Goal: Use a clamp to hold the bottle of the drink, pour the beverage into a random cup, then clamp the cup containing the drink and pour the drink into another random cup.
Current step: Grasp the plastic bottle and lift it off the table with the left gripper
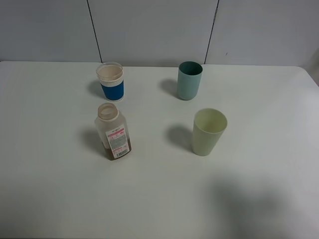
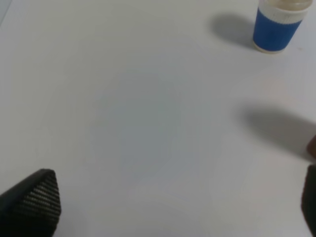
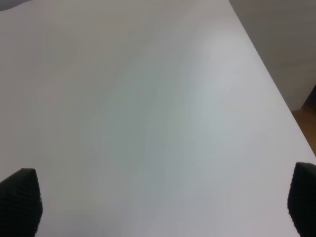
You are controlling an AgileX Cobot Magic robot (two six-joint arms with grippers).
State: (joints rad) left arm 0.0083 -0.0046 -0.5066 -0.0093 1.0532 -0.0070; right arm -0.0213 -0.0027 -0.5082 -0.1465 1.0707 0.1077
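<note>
surface: white table (image 1: 50, 199) | standing on it: bottle (image 1: 115, 139); blue-banded cup (image 1: 111, 83); teal cup (image 1: 190, 82); yellow-green cup (image 1: 208, 133)

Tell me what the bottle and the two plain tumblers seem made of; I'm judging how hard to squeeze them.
The bottle: probably translucent plastic; the brown liquid shows through its wall; its label looks like printed paper. The yellow-green tumbler and the teal tumbler: likely opaque plastic, matte; even colour, thin rims, no sharp glints.

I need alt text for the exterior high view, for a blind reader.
On a white table stand an uncapped bottle holding brown drink, a blue-banded white cup behind it, a teal cup and, nearer, a yellow-green cup.
</note>
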